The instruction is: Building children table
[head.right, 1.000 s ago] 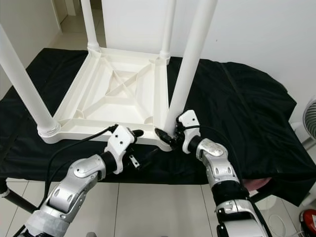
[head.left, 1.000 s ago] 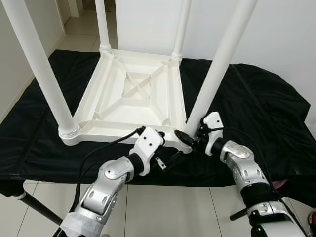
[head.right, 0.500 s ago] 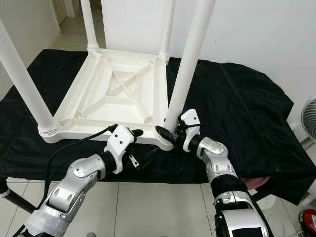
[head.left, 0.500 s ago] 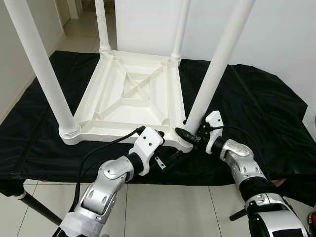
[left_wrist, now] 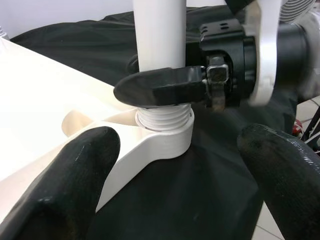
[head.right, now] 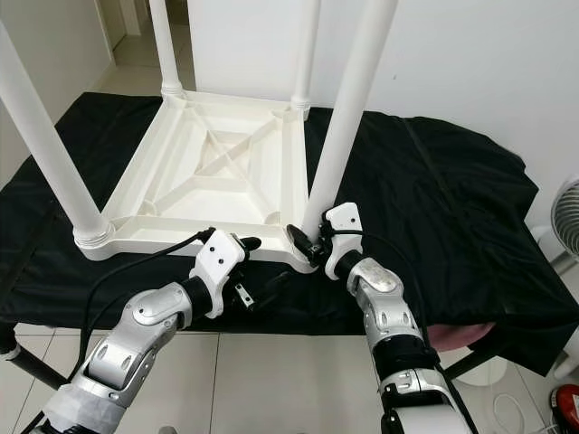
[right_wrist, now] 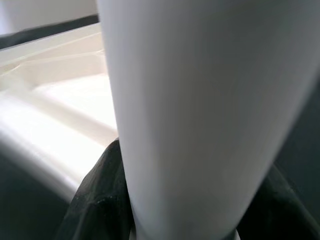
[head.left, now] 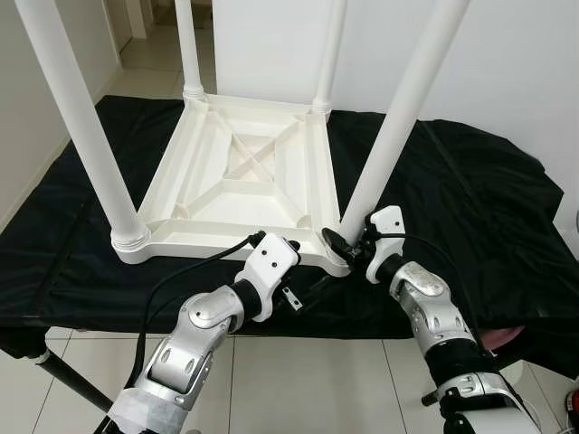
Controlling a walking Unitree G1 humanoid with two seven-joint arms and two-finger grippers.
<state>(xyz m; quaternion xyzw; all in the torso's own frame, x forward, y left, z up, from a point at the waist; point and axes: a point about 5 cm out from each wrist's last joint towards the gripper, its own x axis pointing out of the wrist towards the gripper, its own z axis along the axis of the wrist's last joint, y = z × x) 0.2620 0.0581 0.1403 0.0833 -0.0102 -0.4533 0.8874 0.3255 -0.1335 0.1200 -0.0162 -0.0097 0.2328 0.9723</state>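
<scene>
A: What should the robot mind on this step?

B: It looks like the last leg [head.left: 398, 122] is being screwed into the near right corner socket [left_wrist: 165, 137] of the upturned table top [head.left: 244, 172]. Threads show above the socket collar in the left wrist view, so I judge it is not seated. The turn should run straight down the leg's axis, with the leg kept upright so the thread does not cross. Short twists, then re-grip low, seem wisest.

A: Start nearest that socket. What is there?

B: The left gripper [left_wrist: 175, 165] hangs just in front of the socket, its two black fingers [left_wrist: 75, 175] spread wide with nothing between them. It touches neither leg nor top. It could steady the corner, which overhangs nothing but sits near the edge of the black cloth [head.left: 470, 208].

A: And at the socket itself?

B: The right gripper [head.left: 339, 246] is clamped round the leg's base just above the threads; one finger [left_wrist: 160, 87] crosses the leg's front and the leg runs between the pair. So the leg stands in the jaws, foot in the socket.

A: Beyond it?

B: The table top lies underside up on the cloth, ribs crossing at its middle. Three other legs [head.left: 77, 127] stand in the remaining corners, further from the socket.
</scene>
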